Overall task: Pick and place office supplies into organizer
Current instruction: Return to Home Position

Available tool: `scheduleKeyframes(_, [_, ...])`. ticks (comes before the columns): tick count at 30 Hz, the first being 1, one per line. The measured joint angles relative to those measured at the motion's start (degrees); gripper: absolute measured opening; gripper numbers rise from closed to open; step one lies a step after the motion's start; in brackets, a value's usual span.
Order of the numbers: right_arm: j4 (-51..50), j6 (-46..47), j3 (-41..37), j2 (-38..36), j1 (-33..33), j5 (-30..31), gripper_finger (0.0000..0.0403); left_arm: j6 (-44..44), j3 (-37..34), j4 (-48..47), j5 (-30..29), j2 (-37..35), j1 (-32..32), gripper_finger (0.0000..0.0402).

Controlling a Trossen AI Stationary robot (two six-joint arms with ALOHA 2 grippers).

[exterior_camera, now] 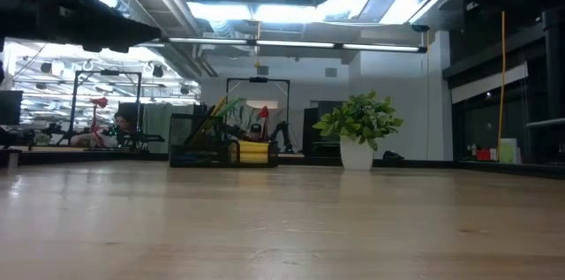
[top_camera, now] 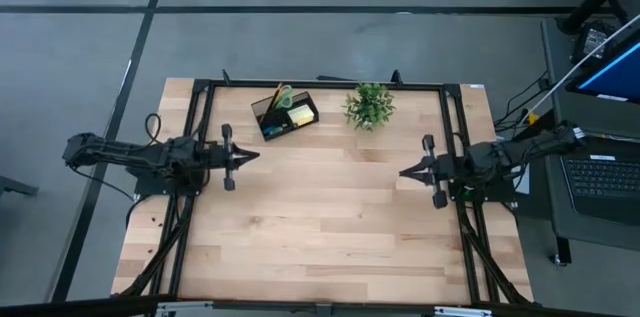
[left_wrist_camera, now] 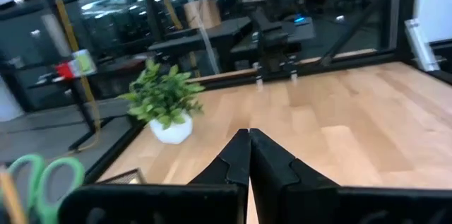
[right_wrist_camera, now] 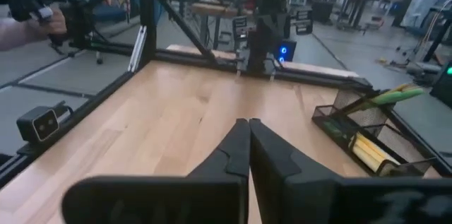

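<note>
**A:** Where is the organizer [top_camera: 285,114] relative to the grippers?

**B:** It stands on the table [top_camera: 330,237] by the back edge, nearer the back left corner than the right. A potted plant [top_camera: 369,105] is just beside it along that same edge. The left gripper [top_camera: 252,155] hangs over the table near the left edge, about midway along, with its tips pointing inward. The organizer is near it, off toward the back edge, and the two are not touching. The right gripper [top_camera: 405,171] mirrors it by the right edge, well apart from the organizer.

**A:** And the fingers?

**B:** On both grippers the fingers are pressed tip to tip into a point, with nothing between them.

**A:** Materials and shapes?

**B:** The table is pale wooden strips, matte, with the grain showing, and black metal rails [top_camera: 200,107] frame it. The fingers are dark, matte wedges. The organizer is a low black rectangular box with dark see-through walls, set at a slant to the back edge.

**A:** How does it look inside?

**B:** Green-handled scissors [top_camera: 282,97] lean out over its rim with their loops up, and thin sticks stand beside them. A yellow sticky-note pad [top_camera: 300,114] lies low at the end nearer the plant. I cannot tell which compartment holds which
</note>
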Motion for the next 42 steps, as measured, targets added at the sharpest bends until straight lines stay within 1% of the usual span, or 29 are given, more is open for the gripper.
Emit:
scheduleKeyframes(2, [-1.4, 0.0, -0.3, -2.8, 0.0, 0.0, 0.0012, 0.1, 0.0, -0.4, 4.1, -1.0, 2.2, 0.0002])
scheduleKeyframes(5, [-4.1, 0.1, -0.3, -7.3, 0.0, 0.1, 0.0012, -1.3, -0.1, -1.2, 8.1, -1.7, 5.6, 0.0001])
scheduleKeyframes(7, [-6.5, 0.1, -0.3, -9.9, 0.0, 0.1, 0.0012, -1.7, -0.9, -0.7, 9.6, -1.8, 7.5, 0.0001])
scheduleKeyframes(11, [-10.1, 0.1, -0.3, -15.5, 0.0, 0.2, 0.0012, -4.2, -2.5, -1.1, 10.4, -1.8, 9.8, 0.0002])
scheduleKeyframes(13, [-11.8, 0.2, -0.6, -18.1, 0.0, 0.2, 0.0012, -5.4, -2.5, -1.9, 12.5, -1.7, 10.5, 0.0001])
scheduleKeyframes(16, [-11.4, 0.2, -3.0, -22.6, 0.0, 0.2, 0.0012, -6.2, -2.5, -1.8, 16.0, -1.7, 11.0, 0.0002])
scheduleKeyframes(17, [-11.0, 0.2, -4.2, -23.4, 0.0, 0.2, 0.0012, -6.2, -2.5, -1.3, 16.5, -1.7, 11.0, 0.0002])
scheduleKeyframes(21, [-7.8, 0.2, -7.7, -22.8, -0.2, 0.5, 0.0012, -6.4, -2.5, -0.9, 18.8, -1.7, 11.0, 0.0001])
scheduleKeyframes(24, [-3.2, 1.1, -11.0, -23.2, -0.3, 0.4, 0.0012, -8.3, -2.5, -0.9, 18.8, -1.6, 11.0, 0.0002])
scheduleKeyframes(26, [1.0, -0.3, -12.5, -23.2, -0.3, 0.6, 0.0012, -10.1, -2.5, -1.2, 17.4, -1.5, 11.0, 0.0004])
scheduleKeyframes(28, [3.2, -1.4, -13.1, -23.2, -0.3, 2.3, 0.0012, -12.7, -2.5, -1.1, 16.0, -1.5, 11.0, 0.0005])
scheduleKeyframes(30, [3.0, -1.4, -13.3, -23.2, -0.3, 4.0, 0.0012, -14.5, -2.5, -1.1, 15.2, -1.5, 11.0, 0.0005])
scheduleKeyframes(38, [-1.9, 0.5, -13.3, -23.2, -0.3, 4.2, 0.0012, -15.2, -2.5, -1.1, 15.1, -1.5, 11.0, 0.0003])
scheduleKeyframes(40, [-2.2, 1.4, -13.4, -23.2, -0.3, 3.7, 0.0012, -15.2, -2.5, -1.1, 15.1, -1.5, 11.0, 0.0006])
scheduleKeyframes(42, [-1.9, 1.1, -13.3, -23.2, -0.3, 1.4, 0.0012, -15.2, -2.5, -1.1, 15.1, -1.5, 11.0, 0.0008])
